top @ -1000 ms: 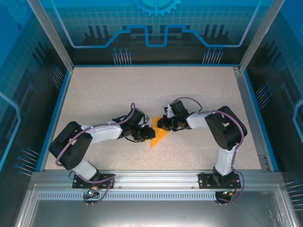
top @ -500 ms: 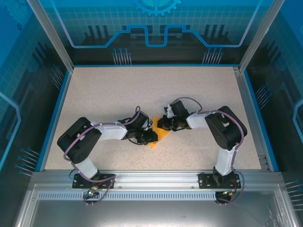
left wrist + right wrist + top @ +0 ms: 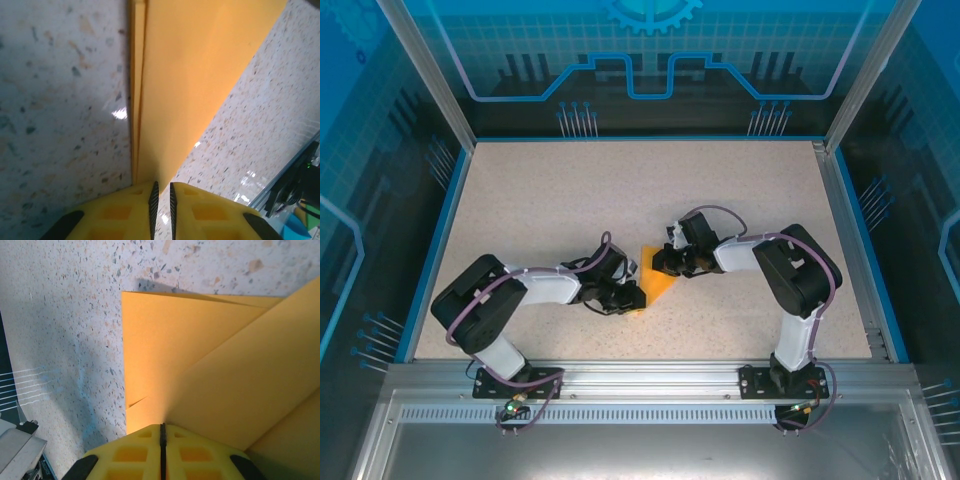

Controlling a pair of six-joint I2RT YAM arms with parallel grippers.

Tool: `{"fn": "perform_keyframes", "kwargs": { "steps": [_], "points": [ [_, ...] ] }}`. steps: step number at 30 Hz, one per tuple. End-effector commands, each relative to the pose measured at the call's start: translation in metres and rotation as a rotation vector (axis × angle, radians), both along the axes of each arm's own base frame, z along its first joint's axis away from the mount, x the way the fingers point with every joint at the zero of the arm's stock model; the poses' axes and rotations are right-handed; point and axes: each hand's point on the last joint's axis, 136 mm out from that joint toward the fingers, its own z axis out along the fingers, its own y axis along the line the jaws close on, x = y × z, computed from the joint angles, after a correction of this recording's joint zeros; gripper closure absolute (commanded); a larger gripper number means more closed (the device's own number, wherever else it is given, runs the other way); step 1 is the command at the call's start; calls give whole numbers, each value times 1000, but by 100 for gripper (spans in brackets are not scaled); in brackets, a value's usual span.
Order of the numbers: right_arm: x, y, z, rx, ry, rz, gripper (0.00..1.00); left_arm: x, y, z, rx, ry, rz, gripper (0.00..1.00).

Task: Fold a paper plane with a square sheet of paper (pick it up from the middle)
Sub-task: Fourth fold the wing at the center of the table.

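The sheet of paper [image 3: 660, 284] is a folded orange-yellow angular shape lying on the speckled table between the two arms. My right gripper [image 3: 659, 264] is at its far edge. In the right wrist view that gripper [image 3: 162, 428] is shut, and the layered paper [image 3: 200, 365] runs in under its closed tips. My left gripper [image 3: 637, 297] is at the paper's near-left corner. In the left wrist view its jaws [image 3: 161, 192] stand a narrow slit apart, with the paper's pointed tip [image 3: 190, 75] reaching their mouth and table showing through the slit.
The speckled table [image 3: 550, 200] stretches wide behind and to both sides of the arms. A blue rim [image 3: 435, 250] and a metal frame border it, and an aluminium rail [image 3: 650, 375] with the arm bases runs along the near edge.
My left arm has swung and its gripper has slid a little toward the near edge along the paper, its jaws narrowing. The right gripper has held still on the paper.
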Motion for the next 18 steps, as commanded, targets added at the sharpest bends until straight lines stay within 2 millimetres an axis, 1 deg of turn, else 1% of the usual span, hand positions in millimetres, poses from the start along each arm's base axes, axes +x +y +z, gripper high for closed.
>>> {"fn": "perform_keyframes", "kwargs": {
  "steps": [1, 5, 7, 8, 11, 15, 16, 17, 18],
  "points": [
    [-25, -33, -52, -189, 124, -42, 90, -54, 34, -22, 161, 187, -95, 82],
    [-26, -34, -54, -193, 128, -43, 90, -59, 34, -15, 148, 190, -119, 82],
    [-26, -34, -55, -192, 132, -45, 90, -55, 32, -7, 133, 162, -117, 82],
    [-26, -33, -55, -190, 131, -47, 90, -50, 29, -1, 117, 135, -105, 82],
    [-26, -33, -54, -191, 130, -50, 90, -27, 19, 25, 44, 31, -37, 83],
    [-25, -33, -55, -191, 132, -51, 90, 15, 1, 60, -94, -77, 70, 81],
    [-25, -32, -54, -188, 130, -50, 90, 24, -5, 66, -123, -93, 84, 79],
    [-24, -32, -53, -189, 127, -51, 90, 31, -9, 68, -134, -99, 93, 76],
    [-24, -33, -53, -191, 127, -52, 90, 38, -16, 69, -143, -97, 94, 76]
  ]
}}
